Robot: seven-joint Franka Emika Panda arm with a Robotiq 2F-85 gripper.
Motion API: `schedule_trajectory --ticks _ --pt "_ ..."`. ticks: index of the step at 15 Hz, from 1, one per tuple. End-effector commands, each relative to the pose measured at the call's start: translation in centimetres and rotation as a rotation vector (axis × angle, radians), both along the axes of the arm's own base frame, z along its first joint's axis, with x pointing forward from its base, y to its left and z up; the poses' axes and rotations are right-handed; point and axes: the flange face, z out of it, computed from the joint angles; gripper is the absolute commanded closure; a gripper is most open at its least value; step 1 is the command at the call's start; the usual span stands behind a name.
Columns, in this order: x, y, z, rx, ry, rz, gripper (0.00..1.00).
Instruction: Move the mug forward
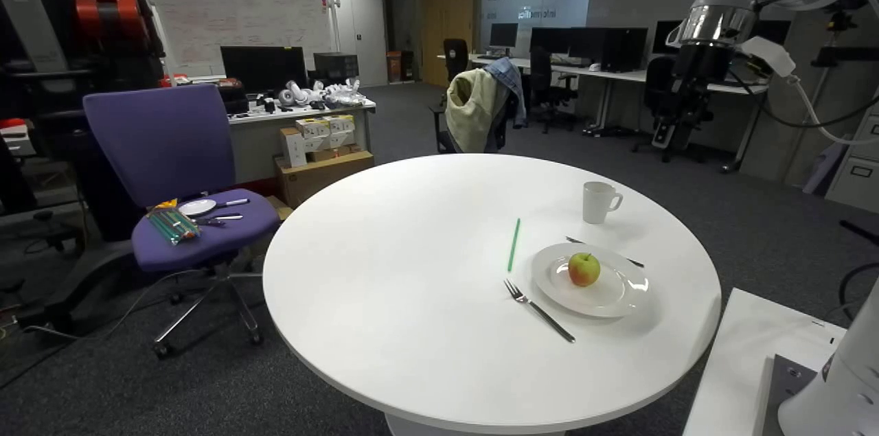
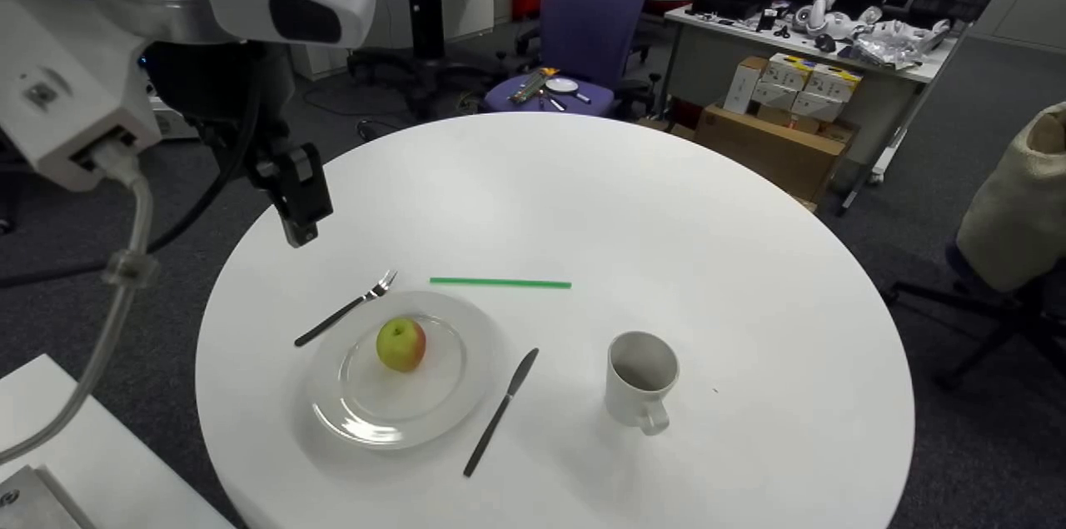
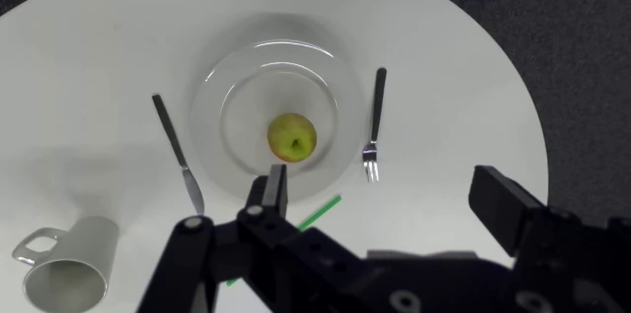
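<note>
The small white mug stands upright on the round white table, with its handle to one side. It shows in both exterior views, mug [image 1: 595, 204] and mug [image 2: 626, 397], and at the lower left of the wrist view, mug [image 3: 89, 245]. My gripper [image 3: 381, 171] is open, with its two fingers wide apart and nothing between them. In the exterior views the gripper [image 1: 667, 136] hangs above the table, apart from the mug, and the gripper [image 2: 306, 212] is on the fork side of the plate, away from the mug. Nothing touches the mug.
A white plate [image 2: 454, 404] bearing an apple [image 2: 401, 344] lies near the mug. A knife [image 2: 502, 411] lies between plate and mug. A fork [image 2: 350, 308] lies on the plate's opposite side. A green straw [image 2: 500, 283] lies beyond. The round table [image 1: 412, 271] has a curved edge.
</note>
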Motion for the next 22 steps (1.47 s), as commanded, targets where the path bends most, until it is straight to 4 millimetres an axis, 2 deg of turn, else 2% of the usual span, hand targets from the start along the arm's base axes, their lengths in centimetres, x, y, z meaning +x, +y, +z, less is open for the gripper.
schedule_trajectory --ticks 1,6,12,17,22 --pt "0.0 0.0 0.0 0.000 0.001 0.000 0.00" --pt "0.5 -0.3 -0.3 0.006 -0.004 -0.004 0.00" --pt "4.0 -3.3 -1.6 -0.061 -0.060 -0.078 0.00" --pt "7.0 -5.1 -3.3 -0.148 0.028 -0.031 0.00" --pt "10.8 -7.9 -3.3 -0.322 0.099 0.023 0.00"
